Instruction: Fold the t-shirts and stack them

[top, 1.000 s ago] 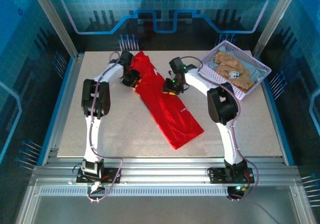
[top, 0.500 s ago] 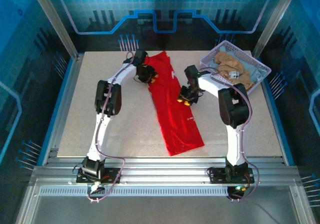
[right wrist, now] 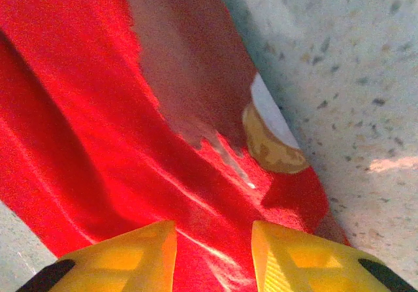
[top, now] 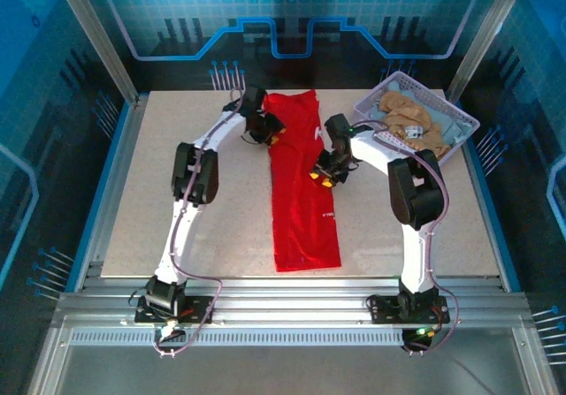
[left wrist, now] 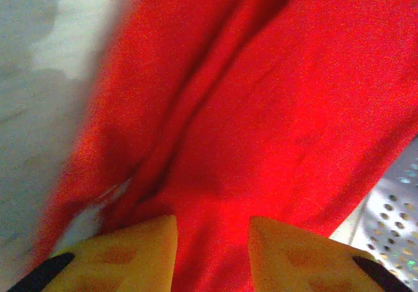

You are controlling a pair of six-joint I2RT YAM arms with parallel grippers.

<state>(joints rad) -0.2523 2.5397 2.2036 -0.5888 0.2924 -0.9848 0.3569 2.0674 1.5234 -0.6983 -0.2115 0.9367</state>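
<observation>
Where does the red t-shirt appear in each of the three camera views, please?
Top external: red t-shirt, a long strip down the table's middle.
Left wrist: it covers most of the picture.
Right wrist: left and centre, print showing.
Shared landmark: the speckled table.

Matt red cloth t-shirt (top: 305, 196), speckled stone-look table (top: 212, 227), plastic lattice basket (top: 376, 103)

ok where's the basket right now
In the top view the basket sits at the table's far right corner, holding tan and pale blue shirts, just right of the red tee.
</observation>
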